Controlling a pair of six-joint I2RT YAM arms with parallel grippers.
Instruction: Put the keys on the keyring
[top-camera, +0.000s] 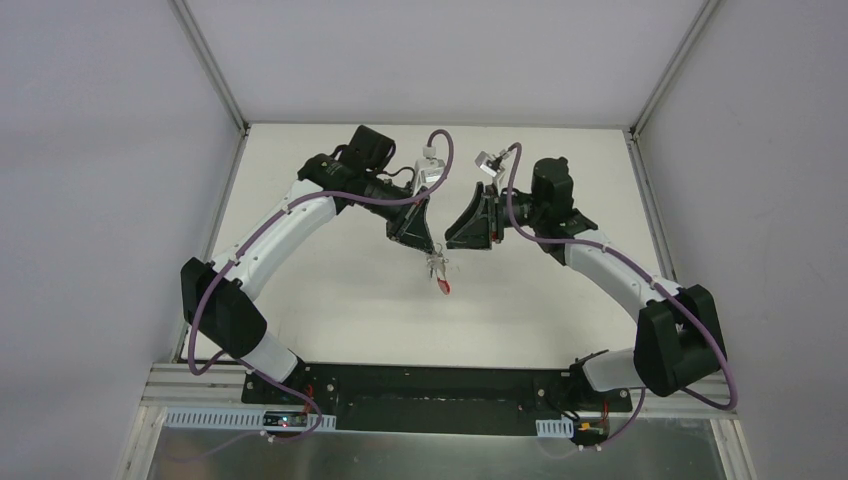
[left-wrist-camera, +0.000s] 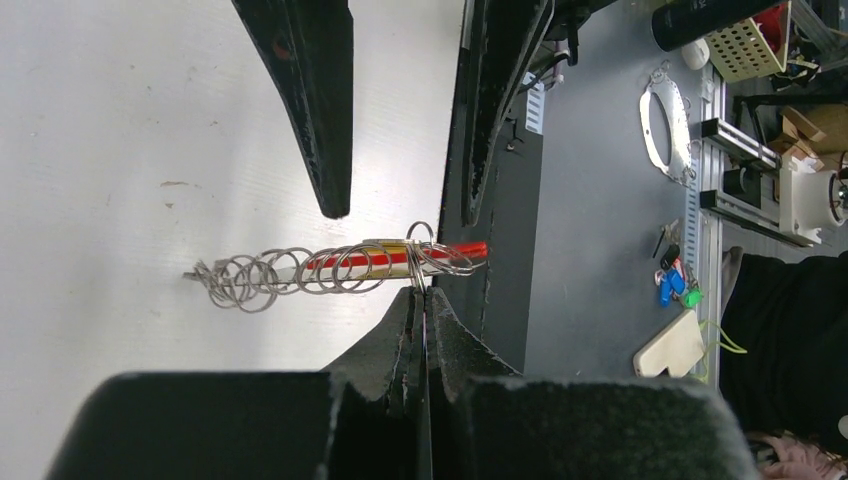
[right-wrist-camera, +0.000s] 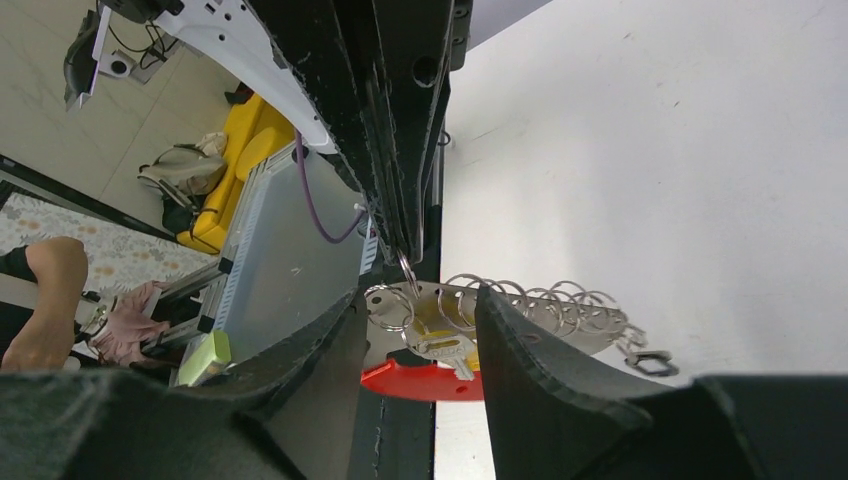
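My left gripper (top-camera: 432, 257) is shut on a small wire ring of the keyring (top-camera: 441, 278) and holds it hanging above the table. In the left wrist view the shut jaws (left-wrist-camera: 422, 293) pinch the ring. The keyring (left-wrist-camera: 350, 265) lies edge-on there, a thin grey metal piece strung with several wire rings plus a red arc. My right gripper (top-camera: 455, 240) is open. In the right wrist view its fingers (right-wrist-camera: 425, 300) stand on either side of the keyring (right-wrist-camera: 545, 310) without touching it. A silver key (right-wrist-camera: 447, 347) with yellow behind it hangs from a ring above the red arc (right-wrist-camera: 425, 383).
The white table (top-camera: 330, 290) is walled left, right and behind. A black base strip (top-camera: 430, 395) runs along its near edge. Off the table, a grey bench holds a bunch of coloured keys (left-wrist-camera: 676, 277) and a metal plate (left-wrist-camera: 665, 125).
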